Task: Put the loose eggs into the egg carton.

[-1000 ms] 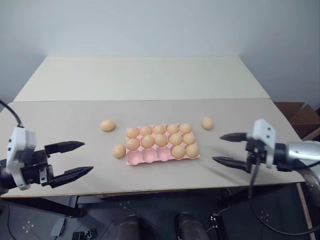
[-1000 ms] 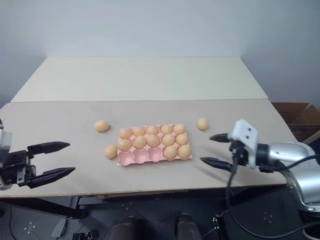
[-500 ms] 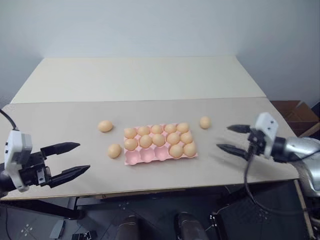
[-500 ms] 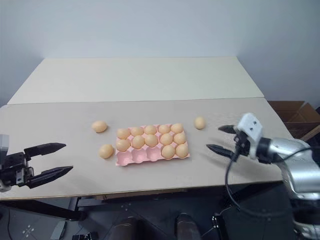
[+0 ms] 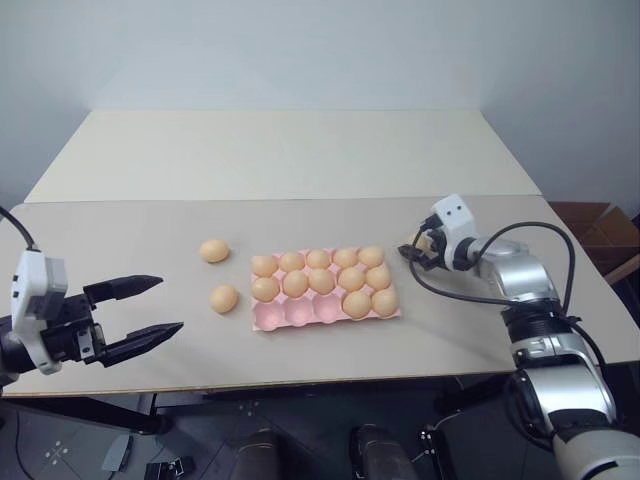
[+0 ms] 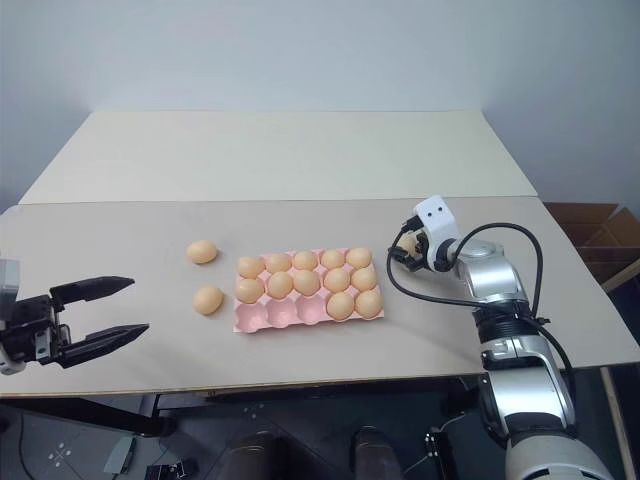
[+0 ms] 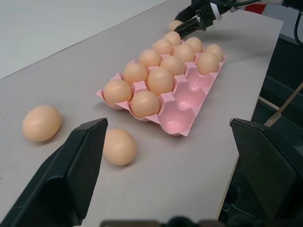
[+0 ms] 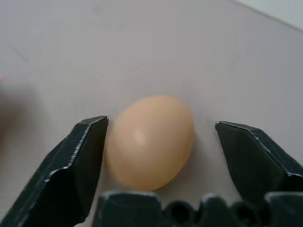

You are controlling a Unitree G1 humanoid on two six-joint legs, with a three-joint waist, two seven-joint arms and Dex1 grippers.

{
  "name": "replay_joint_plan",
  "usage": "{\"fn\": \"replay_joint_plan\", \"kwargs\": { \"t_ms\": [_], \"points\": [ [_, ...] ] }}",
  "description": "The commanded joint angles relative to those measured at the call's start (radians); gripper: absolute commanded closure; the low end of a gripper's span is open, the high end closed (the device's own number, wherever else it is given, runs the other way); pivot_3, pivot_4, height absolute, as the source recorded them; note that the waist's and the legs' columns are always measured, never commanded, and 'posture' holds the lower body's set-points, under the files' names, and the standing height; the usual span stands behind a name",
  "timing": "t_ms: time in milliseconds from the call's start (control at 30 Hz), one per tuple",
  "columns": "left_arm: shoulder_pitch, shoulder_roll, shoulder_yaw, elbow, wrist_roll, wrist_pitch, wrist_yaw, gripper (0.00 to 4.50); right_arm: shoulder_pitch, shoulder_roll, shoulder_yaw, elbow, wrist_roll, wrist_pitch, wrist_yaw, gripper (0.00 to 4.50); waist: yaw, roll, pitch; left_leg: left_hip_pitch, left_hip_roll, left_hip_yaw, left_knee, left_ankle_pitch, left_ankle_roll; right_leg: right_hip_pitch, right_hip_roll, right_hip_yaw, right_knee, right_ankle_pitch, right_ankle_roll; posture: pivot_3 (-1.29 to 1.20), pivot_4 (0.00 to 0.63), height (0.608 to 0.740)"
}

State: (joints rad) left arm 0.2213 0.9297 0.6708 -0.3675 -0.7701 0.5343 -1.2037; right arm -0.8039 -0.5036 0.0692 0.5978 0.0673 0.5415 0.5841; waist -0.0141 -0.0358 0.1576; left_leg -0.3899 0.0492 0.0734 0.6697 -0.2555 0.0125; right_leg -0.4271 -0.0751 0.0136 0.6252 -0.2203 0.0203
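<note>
The egg carton lies on the grey table, near its front half. Two loose eggs sit off the carton's left end: one egg beside the far left corner, another egg nearer the front and just beside the carton's left edge. Nothing lies between them and the carton. A third egg rests on the table off the carton's far right corner (mostly hidden behind the fingers in the head views).

The right gripper reaches forward and slightly down to that third egg, its arm stretched along the carton's right side. Its fingers straddle the egg: one seems to touch its side, the other stands a little off, so no grip shows. The left gripper hovers well to the left of the carton near the table's front edge, fingers spread wide and holding nothing.

The carton holds twelve eggs; three cups in the front row stand empty.
</note>
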Motion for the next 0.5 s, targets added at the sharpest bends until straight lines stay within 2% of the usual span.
{"fn": "replay_joint_plan", "kwargs": {
  "t_ms": [33, 100, 133, 167, 367, 500],
  "points": [
    [0.006, 0.008, 0.033, -0.030, -0.007, -0.008, 0.003, 0.00, -0.017, 0.000, -0.037, -0.056, 0.019, -0.013, 0.003, 1.71, -0.003, 0.000, 0.000, 0.000, 0.000, 0.000, 0.000, 0.000, 0.000, 0.000, 0.000, 0.000, 0.000, 0.000, 0.000, 0.00, 0.150, 0.740],
    [0.010, 0.008, 0.037, -0.033, -0.008, -0.008, 0.003, 0.00, 0.011, -0.007, -0.048, -0.154, 0.029, 0.011, 0.006, 2.46, -0.004, 0.000, 0.000, 0.000, 0.000, 0.000, -0.001, 0.000, 0.000, 0.000, 0.000, 0.000, 0.001, 0.000, 0.000, 0.00, 0.150, 0.740],
    [0.012, 0.008, 0.039, -0.035, -0.009, -0.008, 0.003, 0.00, 0.027, -0.011, -0.055, -0.206, 0.039, 0.027, 0.011, 2.62, -0.004, 0.000, 0.000, 0.001, 0.000, 0.000, -0.001, 0.000, 0.000, -0.001, 0.000, 0.000, 0.001, 0.000, 0.000, 0.00, 0.150, 0.740],
    [0.014, 0.008, 0.041, -0.036, -0.010, -0.008, 0.003, 0.00, 0.039, -0.013, -0.060, -0.243, 0.046, 0.040, 0.014, 2.62, -0.005, 0.000, 0.000, 0.001, 0.001, 0.000, -0.001, 0.000, 0.000, -0.001, 0.001, 0.000, 0.001, 0.000, 0.000, 0.00, 0.150, 0.740],
    [0.019, 0.009, 0.038, -0.044, -0.016, -0.006, 0.000, 0.00, 0.213, -0.039, -0.037, -0.801, 0.182, 0.236, 0.099, 2.62, -0.001, 0.001, 0.000, 0.001, 0.001, -0.001, -0.002, 0.000, 0.000, -0.001, 0.001, -0.001, 0.001, -0.001, 0.000, 0.00, 0.150, 0.740],
    [0.010, 0.008, 0.018, -0.049, -0.019, -0.003, 0.005, 0.00, 0.271, -0.008, 0.039, -1.008, 0.246, 0.346, 0.096, 2.62, -0.004, 0.000, 0.000, 0.002, 0.001, -0.001, -0.002, 0.000, -0.001, 0.000, 0.001, 0.000, 0.002, 0.000, 0.000, 0.00, 0.150, 0.740]
  ]
}}
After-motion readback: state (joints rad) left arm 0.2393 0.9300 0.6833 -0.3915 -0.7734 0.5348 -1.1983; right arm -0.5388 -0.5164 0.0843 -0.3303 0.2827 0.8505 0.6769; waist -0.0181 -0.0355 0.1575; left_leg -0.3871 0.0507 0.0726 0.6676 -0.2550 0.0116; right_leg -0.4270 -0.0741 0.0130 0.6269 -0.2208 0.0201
